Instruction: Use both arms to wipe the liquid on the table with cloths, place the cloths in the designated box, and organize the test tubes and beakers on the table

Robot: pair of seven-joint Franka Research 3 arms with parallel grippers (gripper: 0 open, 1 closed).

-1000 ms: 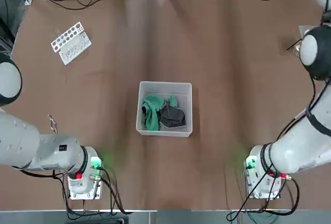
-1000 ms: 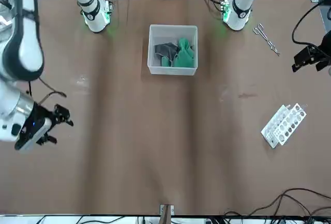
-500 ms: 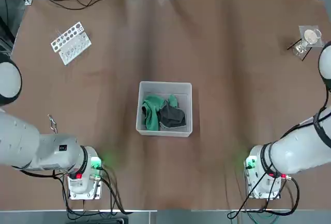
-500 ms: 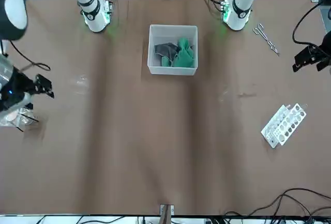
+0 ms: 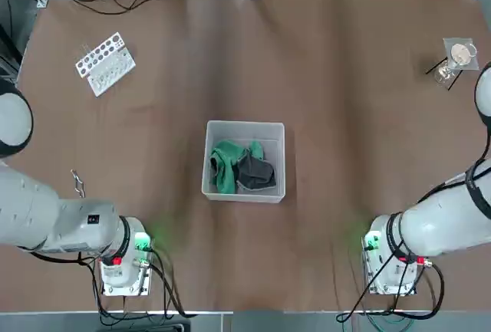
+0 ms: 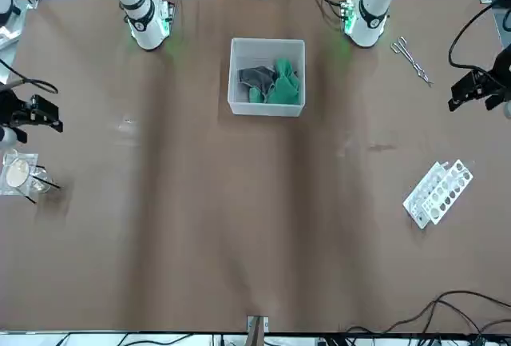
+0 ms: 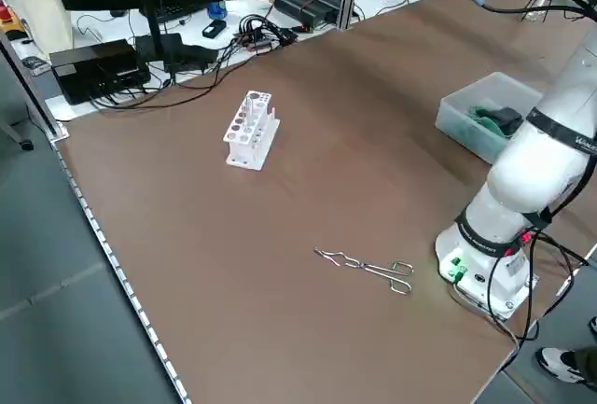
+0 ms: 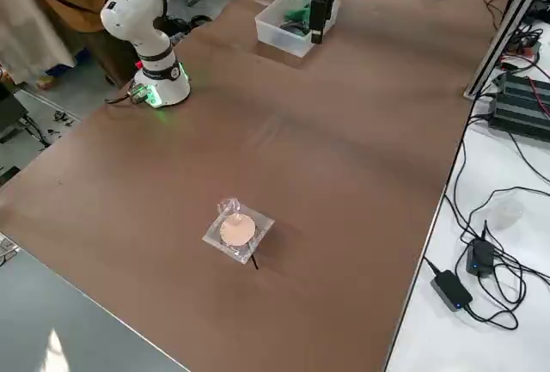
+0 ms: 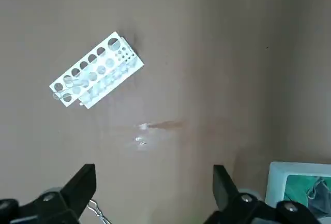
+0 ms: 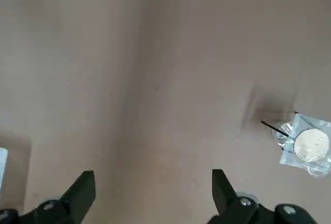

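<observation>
The left gripper (image 9: 154, 182) hangs above the left side of the table, its fingers spread wide with nothing between them. The right gripper (image 10: 154, 185) is raised over the right side, fingers likewise wide apart and empty. Both white arms, left (image 5: 69, 221) and right (image 5: 453, 228), reach outward from bases at the near edge.

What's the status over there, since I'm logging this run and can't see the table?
Left gripper open, empty; right gripper open, empty. Both cloths in box. Nothing seen blocking either gripper.
</observation>
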